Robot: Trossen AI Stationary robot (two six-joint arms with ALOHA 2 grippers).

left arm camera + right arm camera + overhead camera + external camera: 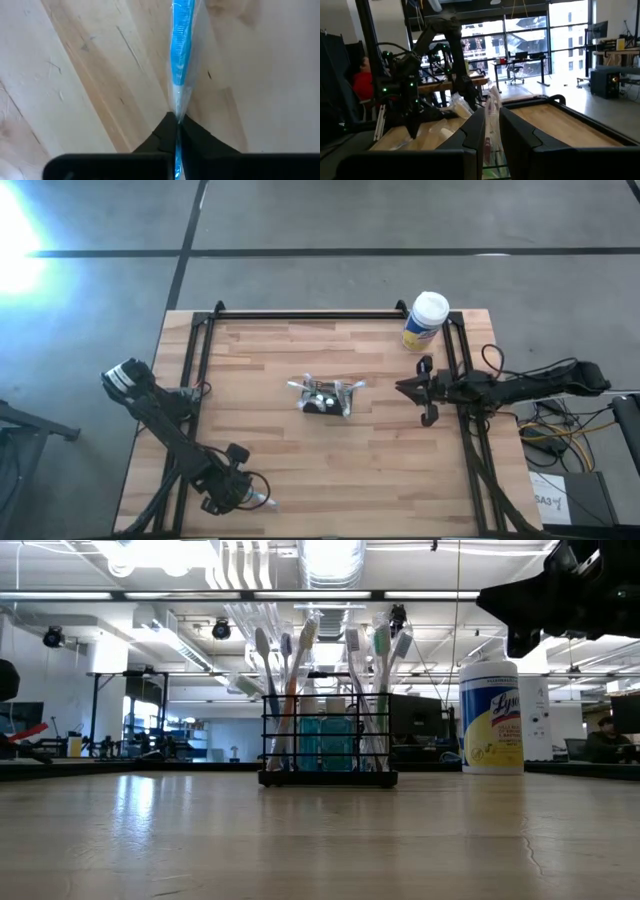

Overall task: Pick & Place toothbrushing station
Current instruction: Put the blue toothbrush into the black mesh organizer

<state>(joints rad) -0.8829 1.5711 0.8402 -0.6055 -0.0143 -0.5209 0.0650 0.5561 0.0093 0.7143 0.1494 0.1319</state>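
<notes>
The toothbrushing station (325, 397), a small black mesh holder with several upright toothbrushes (325, 730), stands on its base at the table's middle. Near the table's front edge, left of centre, my left gripper (243, 496) points steeply down, shut on a blue toothbrush in a clear wrapper (181, 45). My right gripper (400, 387) hangs level above the table, right of the station and pointing at it. Its fingers (470, 135) stand a narrow gap apart; only the station's wrapped brushes (492, 112) show beyond the gap. My left gripper pinches the wrapped blue toothbrush between its two fingertips (162, 131), at the stretch (176, 102) where the blue part narrows. The fingers come from above, pointing steeply down. The rest of the brush runs away from them, close along the wood; whether it is lifted I cannot tell.
A white-lidded, yellow-labelled round canister (427, 320) stands at the far right corner. A black metal frame (300, 315) runs along the table's far edge and both sides. Bare wood lies between the station and the front edge.
</notes>
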